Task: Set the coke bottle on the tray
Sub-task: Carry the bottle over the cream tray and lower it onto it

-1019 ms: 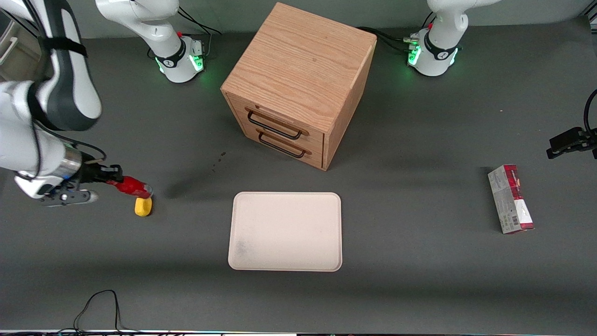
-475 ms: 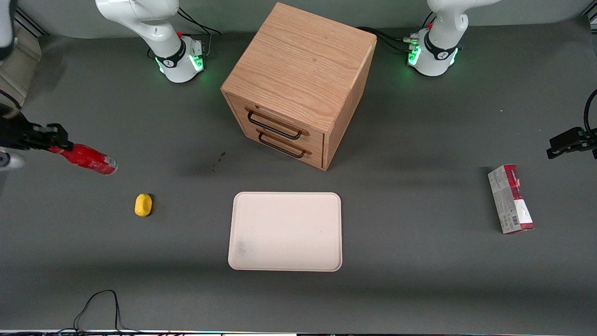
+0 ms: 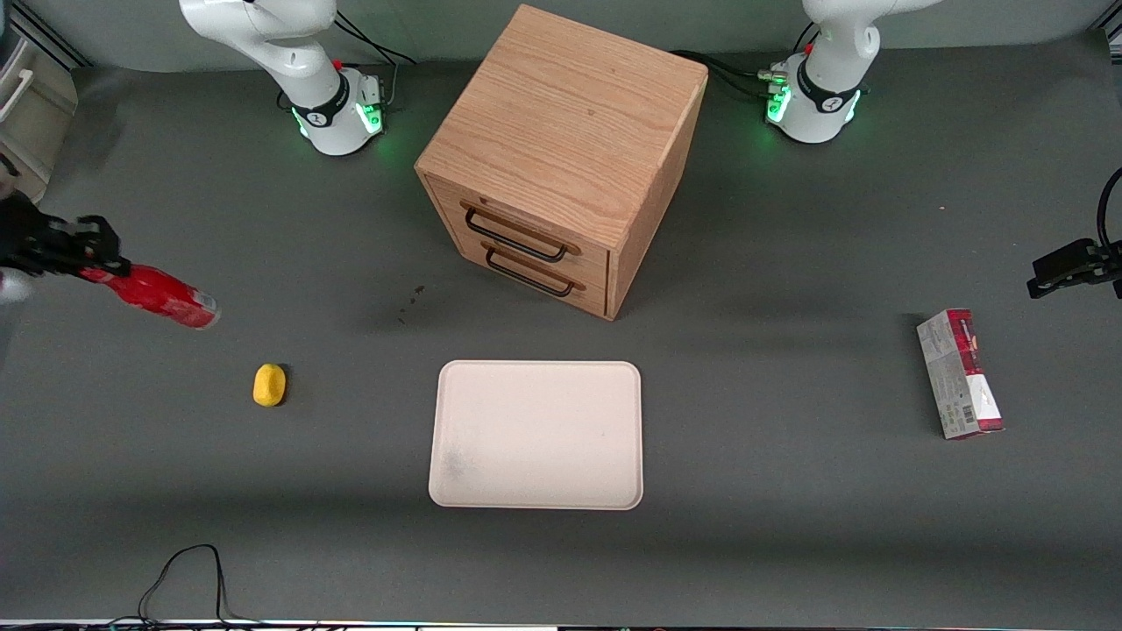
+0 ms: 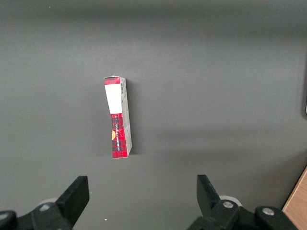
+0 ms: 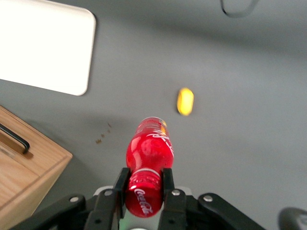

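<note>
Over the bench (image 3: 789, 543), toward the working arm's end, the gripper (image 3: 92, 254) hangs in the air with its fingers (image 5: 120, 184) closed on the coke bottle (image 3: 162, 296) near the cap end. The bottle is clear of the surface and tilted, base pointing out and down toward the middle of the bench. The wrist view shows the black pads pinching the neck from both sides, body sticking out ahead.

The tray (image 3: 536, 435) lies flat and bare, at about 4 o'clock from the bottle in the front view and well apart from it. A yellow lump (image 3: 270, 385) sits on the bench between the two, nearer the bottle.

Risks, as I judge them:
- The grip is at the narrow end with the heavy body cantilevered, so the bottle may pivot or slip in a fast swing.
- A low path to the tray could clip the yellow lump.
- Released while tilted, the bottle may roll over the low rim.
- The wooden cabinet (image 3: 561, 158) stands at 12 o'clock of the tray; a wide arc could brush it.

Counts: one coke bottle, one tray, one yellow lump, one cabinet with two drawers, one red-and-grey carton (image 3: 960, 374) toward the parked arm's end.
</note>
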Available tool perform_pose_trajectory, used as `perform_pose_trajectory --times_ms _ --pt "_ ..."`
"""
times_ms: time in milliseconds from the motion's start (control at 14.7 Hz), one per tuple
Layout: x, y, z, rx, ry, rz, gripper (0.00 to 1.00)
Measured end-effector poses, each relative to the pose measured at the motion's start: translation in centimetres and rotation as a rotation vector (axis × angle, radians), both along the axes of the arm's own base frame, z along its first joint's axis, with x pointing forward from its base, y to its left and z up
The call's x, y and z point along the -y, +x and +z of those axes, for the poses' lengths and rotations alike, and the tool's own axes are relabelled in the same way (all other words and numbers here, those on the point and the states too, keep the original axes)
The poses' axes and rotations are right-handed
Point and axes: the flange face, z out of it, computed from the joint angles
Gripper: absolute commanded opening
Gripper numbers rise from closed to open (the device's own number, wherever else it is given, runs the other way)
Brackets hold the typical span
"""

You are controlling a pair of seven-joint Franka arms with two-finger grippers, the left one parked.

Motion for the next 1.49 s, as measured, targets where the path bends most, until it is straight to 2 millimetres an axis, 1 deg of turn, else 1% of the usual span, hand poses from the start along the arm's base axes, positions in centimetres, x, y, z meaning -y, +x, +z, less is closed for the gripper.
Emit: perform_pose_trajectory --times_ms 68,204,340,407,475,611,679,747,815,883,1086,1222,1290,1358,1494 --pt "-1.8 1.6 -1.0 0.003 0.011 0.032 0.0" --pt "-5.4 4.7 -3.8 0.009 0.028 0.081 0.0" --pt "-9.4 7.0 -6.7 0.039 0.016 0.132 0.0" --pt "-11.9 7.7 -7.9 0.059 -0.006 0.166 0.0" --pt "-14.6 8.0 -8.9 0.076 -0.028 0.198 0.0" --pt "-20.1 7.5 -10.2 0.095 -0.054 0.223 0.0" --pt "-22.4 7.1 -10.5 0.103 -0.055 0.219 0.0" --pt "-24.1 6.6 -10.6 0.11 -0.052 0.22 0.0" --pt "-25.3 6.3 -10.6 0.116 -0.045 0.228 0.0" --pt "-25.9 6.1 -10.5 0.119 -0.038 0.236 0.0" --pt "-26.6 5.9 -10.2 0.129 -0.02 0.248 0.0" --pt "-26.7 6.2 -10.5 0.14 -0.015 0.248 0.0" --pt "-26.8 6.5 -11.3 0.138 -0.015 0.248 0.0" --pt "-27.0 7.1 -12.6 0.137 -0.013 0.248 0.0" --pt "-27.5 8.4 -16.2 0.133 -0.01 0.249 0.0"
